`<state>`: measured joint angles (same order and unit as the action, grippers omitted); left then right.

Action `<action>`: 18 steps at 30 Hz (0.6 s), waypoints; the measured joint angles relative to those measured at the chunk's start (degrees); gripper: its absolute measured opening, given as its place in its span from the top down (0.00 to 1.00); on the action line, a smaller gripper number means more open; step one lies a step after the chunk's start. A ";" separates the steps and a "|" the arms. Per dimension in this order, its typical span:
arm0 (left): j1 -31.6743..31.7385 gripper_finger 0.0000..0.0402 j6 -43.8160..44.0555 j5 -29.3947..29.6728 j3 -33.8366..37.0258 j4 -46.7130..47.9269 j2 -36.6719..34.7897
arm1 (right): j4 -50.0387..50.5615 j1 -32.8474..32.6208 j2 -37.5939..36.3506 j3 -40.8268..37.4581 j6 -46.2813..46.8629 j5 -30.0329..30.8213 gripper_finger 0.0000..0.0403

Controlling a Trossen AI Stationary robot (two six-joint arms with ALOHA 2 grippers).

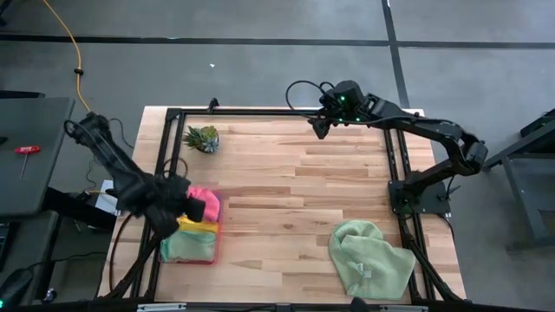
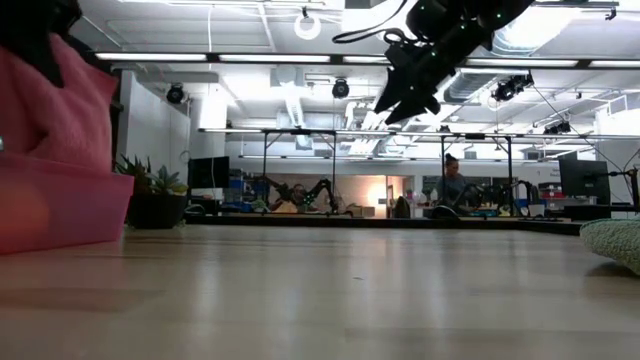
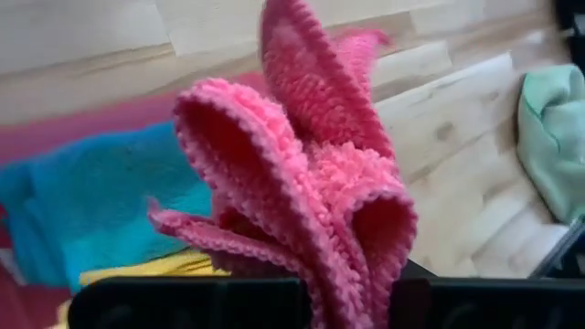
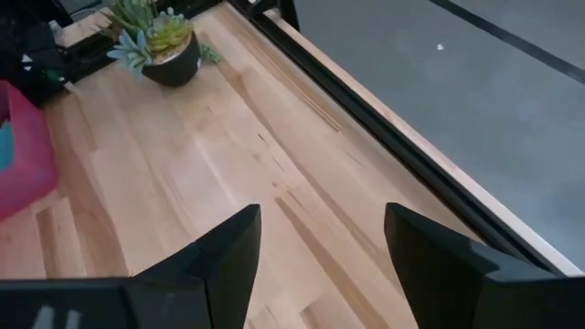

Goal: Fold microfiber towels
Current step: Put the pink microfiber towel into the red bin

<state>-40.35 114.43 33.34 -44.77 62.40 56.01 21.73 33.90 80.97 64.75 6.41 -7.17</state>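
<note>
My left gripper is over the translucent pink tray at the table's near left, shut on a hot pink towel. In the tray lie a teal towel, a yellow towel and a pale green towel. Another pale green towel lies crumpled on the table at the near right. My right gripper hangs open above the table's far edge, right of the middle, with nothing between its fingers. My left gripper pinches a gathered bunch of the pink towel's folds between its two fingers, several layers together. The fingers slant down toward the table's middle. The towel is bunched and slack, and its lower part reaches down to the tray.
A small spiky plant in a dark pot stands at the far left of the table. A black frame runs around the table's edges. Bare wood lies between the tray and the crumpled towel.
</note>
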 joint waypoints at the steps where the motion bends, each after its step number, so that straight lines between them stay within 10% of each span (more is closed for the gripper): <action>1: -1.33 1.00 2.23 0.74 0.00 0.03 1.56 | 0.34 0.09 0.00 0.00 0.00 -0.01 0.44; 18: -5.72 1.00 10.58 10.26 0.00 2.90 14.10 | 2.00 0.22 0.00 0.00 -1.30 -1.04 0.44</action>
<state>-46.07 125.01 43.60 -44.77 65.30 70.11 23.74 34.12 80.97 64.75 5.10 -8.21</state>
